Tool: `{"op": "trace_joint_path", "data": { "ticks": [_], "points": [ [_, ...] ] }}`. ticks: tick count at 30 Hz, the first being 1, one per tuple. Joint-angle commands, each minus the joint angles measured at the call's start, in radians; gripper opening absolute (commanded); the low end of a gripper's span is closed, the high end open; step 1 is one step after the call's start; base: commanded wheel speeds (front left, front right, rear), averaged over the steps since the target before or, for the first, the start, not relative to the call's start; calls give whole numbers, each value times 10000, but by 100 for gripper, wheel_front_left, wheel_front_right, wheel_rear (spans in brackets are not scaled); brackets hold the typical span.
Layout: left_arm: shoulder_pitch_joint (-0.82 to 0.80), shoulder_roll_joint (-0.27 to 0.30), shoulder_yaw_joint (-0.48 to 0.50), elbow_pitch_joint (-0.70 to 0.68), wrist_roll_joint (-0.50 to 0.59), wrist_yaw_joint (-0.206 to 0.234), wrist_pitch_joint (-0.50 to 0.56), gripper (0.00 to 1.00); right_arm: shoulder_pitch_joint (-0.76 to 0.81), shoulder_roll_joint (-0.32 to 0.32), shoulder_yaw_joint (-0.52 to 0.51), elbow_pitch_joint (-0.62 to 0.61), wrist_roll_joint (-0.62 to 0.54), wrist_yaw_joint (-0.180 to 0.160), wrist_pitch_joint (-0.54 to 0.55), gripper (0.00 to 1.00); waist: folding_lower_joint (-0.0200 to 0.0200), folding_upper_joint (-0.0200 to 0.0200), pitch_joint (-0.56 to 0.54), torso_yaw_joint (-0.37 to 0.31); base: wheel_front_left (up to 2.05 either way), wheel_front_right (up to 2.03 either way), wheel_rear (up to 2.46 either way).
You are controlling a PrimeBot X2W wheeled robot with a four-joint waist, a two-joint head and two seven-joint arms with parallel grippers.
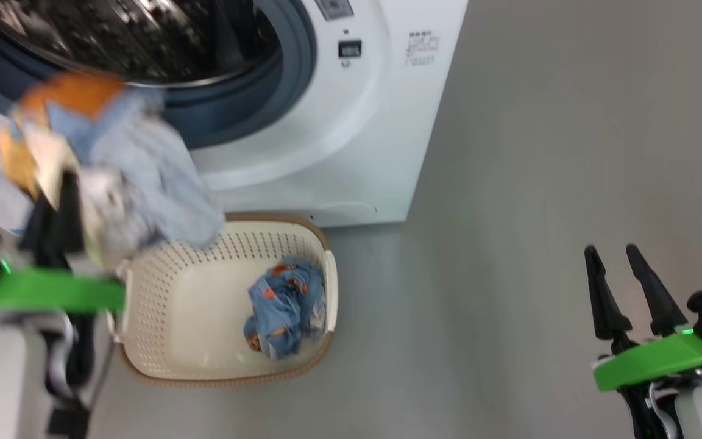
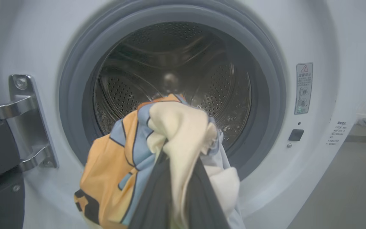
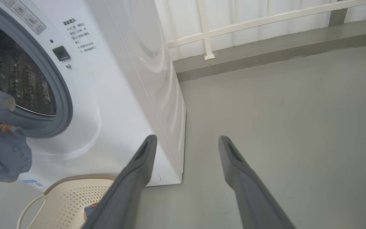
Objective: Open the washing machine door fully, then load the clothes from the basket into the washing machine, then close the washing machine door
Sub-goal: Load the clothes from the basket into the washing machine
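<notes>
Before the washing machine, the left end effector clamps clothes. At the basket's three o'clock, the right end effector gapes.

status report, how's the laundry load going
Left gripper shut on clothes bundle, at washing machine mouth. Right gripper open, empty. One blue garment in basket. Held clothes partly blocking the drum.

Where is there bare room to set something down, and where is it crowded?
Free: grey floor right of the washing machine and basket; the basket's left half. Crowded: drum mouth lower edge, where the left gripper holds clothes.
</notes>
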Motion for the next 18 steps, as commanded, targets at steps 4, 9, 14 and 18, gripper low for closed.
{"op": "trace_joint_path", "data": {
  "ticks": [4,9,14,18],
  "points": [
    [-1807,621,390,600,-142,-15,-93,0,-514,67,268,-285,-160,16,-49,100,0,-1,1010,-511,0,0,0],
    [-3392,977,201,2147,-242,-15,-93,0,-911,271,443,-315,-198,16,-49,100,0,-1,1499,-945,0,0,0],
    [-4656,1260,50,3665,-368,-15,-93,0,-1080,449,527,-367,-223,16,-49,100,0,-1,1804,-1348,0,0,0],
    [-5504,1421,-280,4959,-447,-15,-93,0,-1132,583,628,-337,-214,16,-49,100,0,-1,1917,-1647,0,0,0]
  ]
}}
